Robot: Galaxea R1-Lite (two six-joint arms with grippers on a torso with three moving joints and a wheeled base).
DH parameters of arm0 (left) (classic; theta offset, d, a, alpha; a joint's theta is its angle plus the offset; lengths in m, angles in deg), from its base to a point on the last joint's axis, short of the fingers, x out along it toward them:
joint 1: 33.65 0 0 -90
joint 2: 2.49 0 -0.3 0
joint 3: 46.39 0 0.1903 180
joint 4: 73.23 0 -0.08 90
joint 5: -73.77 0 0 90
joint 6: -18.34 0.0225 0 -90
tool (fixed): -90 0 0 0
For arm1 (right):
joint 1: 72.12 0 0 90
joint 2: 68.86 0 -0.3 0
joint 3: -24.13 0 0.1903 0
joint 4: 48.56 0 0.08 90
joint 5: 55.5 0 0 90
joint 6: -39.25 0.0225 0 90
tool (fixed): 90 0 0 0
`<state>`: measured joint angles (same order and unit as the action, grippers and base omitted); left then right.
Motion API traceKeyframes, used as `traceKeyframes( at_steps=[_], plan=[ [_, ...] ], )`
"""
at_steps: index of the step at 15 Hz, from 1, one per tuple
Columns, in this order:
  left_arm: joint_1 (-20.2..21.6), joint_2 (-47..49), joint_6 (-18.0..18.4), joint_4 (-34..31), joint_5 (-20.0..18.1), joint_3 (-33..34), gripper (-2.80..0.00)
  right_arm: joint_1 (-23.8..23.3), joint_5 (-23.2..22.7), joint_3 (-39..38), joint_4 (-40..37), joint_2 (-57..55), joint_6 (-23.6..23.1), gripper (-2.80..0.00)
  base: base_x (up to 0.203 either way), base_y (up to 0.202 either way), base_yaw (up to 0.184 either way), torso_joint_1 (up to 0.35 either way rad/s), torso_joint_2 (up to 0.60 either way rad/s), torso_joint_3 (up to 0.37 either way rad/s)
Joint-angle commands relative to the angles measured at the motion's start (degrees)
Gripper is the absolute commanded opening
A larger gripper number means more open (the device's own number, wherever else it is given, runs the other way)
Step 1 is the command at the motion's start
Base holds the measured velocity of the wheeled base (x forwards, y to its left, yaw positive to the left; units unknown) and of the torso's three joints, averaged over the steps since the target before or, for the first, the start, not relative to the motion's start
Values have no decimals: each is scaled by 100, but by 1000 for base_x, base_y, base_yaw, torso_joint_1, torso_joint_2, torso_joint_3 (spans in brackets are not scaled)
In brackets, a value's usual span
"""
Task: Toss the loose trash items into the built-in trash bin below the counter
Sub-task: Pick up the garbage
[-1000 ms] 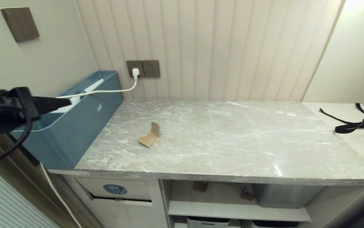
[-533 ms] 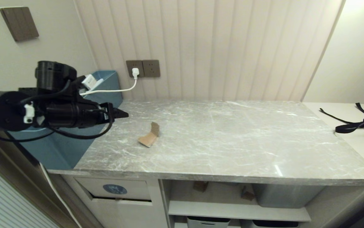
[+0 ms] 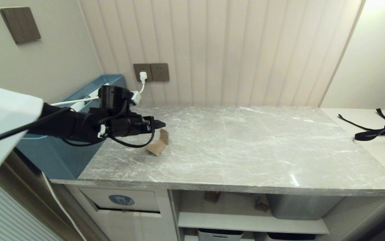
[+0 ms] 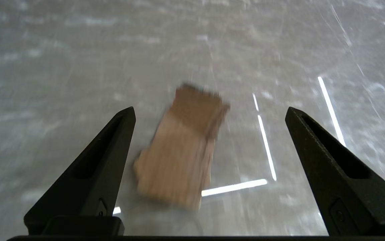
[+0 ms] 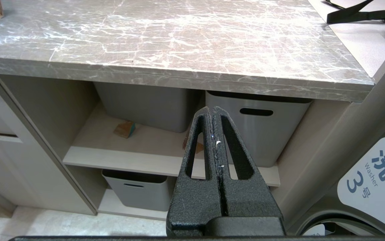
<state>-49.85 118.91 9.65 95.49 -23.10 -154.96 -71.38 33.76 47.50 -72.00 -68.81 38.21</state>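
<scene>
One brown cardboard scrap (image 3: 158, 144) lies bent on the grey marble counter (image 3: 246, 150). My left gripper (image 3: 160, 124) hovers just above it, open. In the left wrist view the scrap (image 4: 182, 150) lies below the left gripper (image 4: 210, 108), between the spread fingers and untouched. Two more scraps (image 3: 212, 196) (image 3: 262, 205) rest on the shelf under the counter; one has a teal patch (image 5: 124, 129). The trash bin flap (image 3: 122, 200) with its blue sticker is at the lower left. My right gripper (image 5: 212, 108) is shut and parked low before the shelves.
A blue box (image 3: 78, 134) with a white cable stands at the counter's left end. Grey tubs (image 5: 259, 127) fill the shelves. A black bag with straps (image 3: 380, 130) lies at the far right, and a washer front (image 5: 373, 174) is beside the right arm.
The left arm has swung in from the far left across the counter to the scrap, and its jaws have spread wider. The scrap and the right arm have not moved.
</scene>
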Motion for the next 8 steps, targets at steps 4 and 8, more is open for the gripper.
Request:
traceKeyframes(
  at_steps=[4, 8],
  plan=[
    [-523, 1054, 84, 350, 593, -744, 0, 5, -4, 0, -1, -5, -2, -280, 0, 0, 0, 0, 0, 0],
    [-541, 1686, 169, 329, 1518, -1493, 0, 5, -4, 0, -1, -5, -2, -280, 0, 0, 0, 0, 0, 0]
  ],
)
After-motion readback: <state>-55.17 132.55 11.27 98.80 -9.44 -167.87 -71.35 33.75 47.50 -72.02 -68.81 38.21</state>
